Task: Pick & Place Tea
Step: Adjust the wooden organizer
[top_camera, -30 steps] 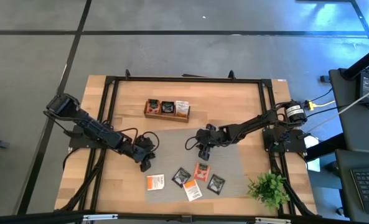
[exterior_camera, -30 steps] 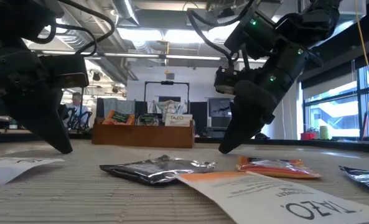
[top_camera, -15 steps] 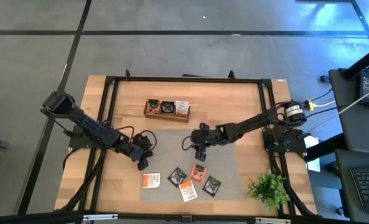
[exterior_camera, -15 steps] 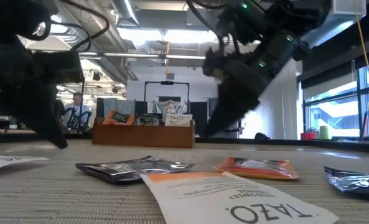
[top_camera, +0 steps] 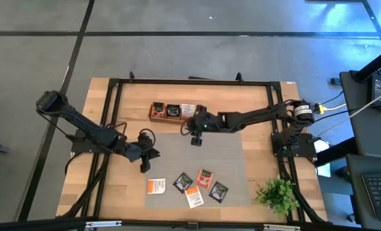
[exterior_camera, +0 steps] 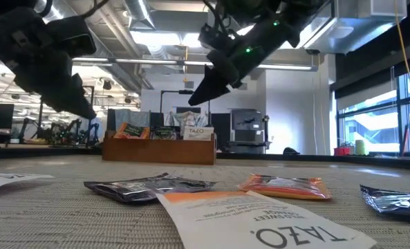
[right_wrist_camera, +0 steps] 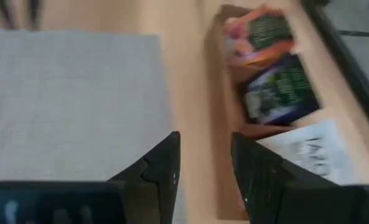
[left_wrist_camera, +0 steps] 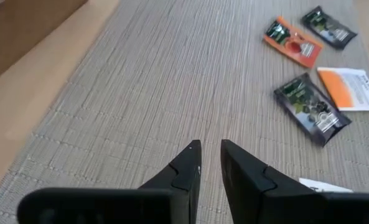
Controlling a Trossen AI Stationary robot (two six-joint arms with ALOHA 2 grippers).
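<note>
Right gripper (top_camera: 195, 136): hovering beside the tray (top_camera: 172, 113) — fingers parted, holding nothing.
Left gripper (left_wrist_camera: 210, 155): hanging over the mat (top_camera: 232, 163), fingers slightly apart, empty.
Tea (top_camera: 186, 182): five sachets lying loose near the left gripper — more sitting in the tray.

In the right wrist view the wooden tray (right_wrist_camera: 234, 134) and the sachets in it are blurred, and the white sachet (right_wrist_camera: 308, 152) nearest the edge is cut off, its large print still readable. In the low view, the white sachet (exterior_camera: 260, 221) closest to the camera runs off the picture's bottom edge. The high view renders the print on the loose sachets (top_camera: 190, 189) too small to read.
</note>
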